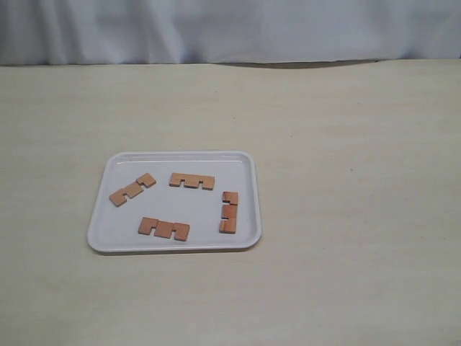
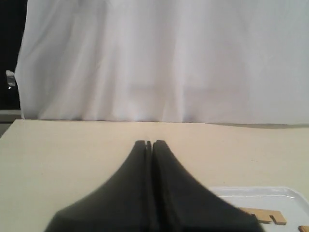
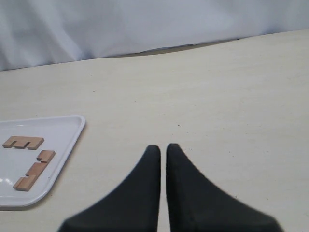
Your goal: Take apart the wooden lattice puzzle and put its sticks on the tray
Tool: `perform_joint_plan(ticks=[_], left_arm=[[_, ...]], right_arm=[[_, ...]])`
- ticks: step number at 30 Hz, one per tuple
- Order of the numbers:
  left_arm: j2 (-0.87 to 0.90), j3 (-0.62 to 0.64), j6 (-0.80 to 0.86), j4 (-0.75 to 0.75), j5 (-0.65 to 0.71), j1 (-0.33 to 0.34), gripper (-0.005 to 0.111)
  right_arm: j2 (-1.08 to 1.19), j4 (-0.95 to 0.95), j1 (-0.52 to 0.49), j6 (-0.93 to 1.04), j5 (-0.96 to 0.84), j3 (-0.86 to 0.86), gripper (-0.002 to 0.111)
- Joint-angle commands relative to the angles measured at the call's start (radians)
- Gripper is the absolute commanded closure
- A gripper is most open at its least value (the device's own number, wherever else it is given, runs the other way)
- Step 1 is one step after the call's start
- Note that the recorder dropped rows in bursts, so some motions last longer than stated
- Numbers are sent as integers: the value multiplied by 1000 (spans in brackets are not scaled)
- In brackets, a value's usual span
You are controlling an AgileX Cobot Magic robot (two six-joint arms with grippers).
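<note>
The left end effector (image 2: pixel 148 143) is shown in its wrist view with its black fingers pressed together on nothing, held above the pale beige desk (image 1: pixel 346 180) and off to the side of the work.

The white rectangular plastic tray with rounded corners (image 1: pixel 180 154) is set left of centre on the desk. Four pieces are laid on it, taken from left to right:
- a slanted short flat reddish-brown wooden stick (image 1: pixel 132 189) near the left rim
- a lower stick (image 1: pixel 164 228) toward the near edge
- an upper stick (image 1: pixel 191 181) toward the far edge
- a lengthwise stick (image 1: pixel 229 212) near the right rim

No two of them touch, so the wooden lattice puzzle is judged fully taken apart and delivered.

The right end effector (image 3: pixel 163 147) is seen all but closed, with only a thin slit left between its fingers and nothing pinched.

The sticks are judged light, stiff and thin. Because they lie flat on smooth plastic, sliding is to be expected. A grip across the narrow width, on the solid middle between the notches, would be favoured.

The desk surface is matte and level, and a white curtain (image 1: pixel 230 29) is hung behind it.
</note>
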State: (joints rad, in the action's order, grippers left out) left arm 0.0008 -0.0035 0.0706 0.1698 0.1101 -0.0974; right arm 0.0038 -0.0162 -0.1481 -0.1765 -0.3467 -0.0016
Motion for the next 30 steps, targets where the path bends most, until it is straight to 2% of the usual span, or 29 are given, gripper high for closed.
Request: perform_joint_plan(ticks=[1, 14, 22, 30], left_arm=[[-1, 3, -50, 58, 37, -8, 107], [-1, 3, -50, 55, 228, -8, 107], [-1, 3, -48, 40, 245, -8, 107], [-1, 3, -71, -62, 209, -8, 107]], right_arm=[[-4, 1, -6, -3, 4, 2, 104], [-4, 1, -6, -3, 4, 2, 104], [-4, 1, -6, -3, 4, 2, 104], [-4, 1, -6, -3, 4, 2, 104]])
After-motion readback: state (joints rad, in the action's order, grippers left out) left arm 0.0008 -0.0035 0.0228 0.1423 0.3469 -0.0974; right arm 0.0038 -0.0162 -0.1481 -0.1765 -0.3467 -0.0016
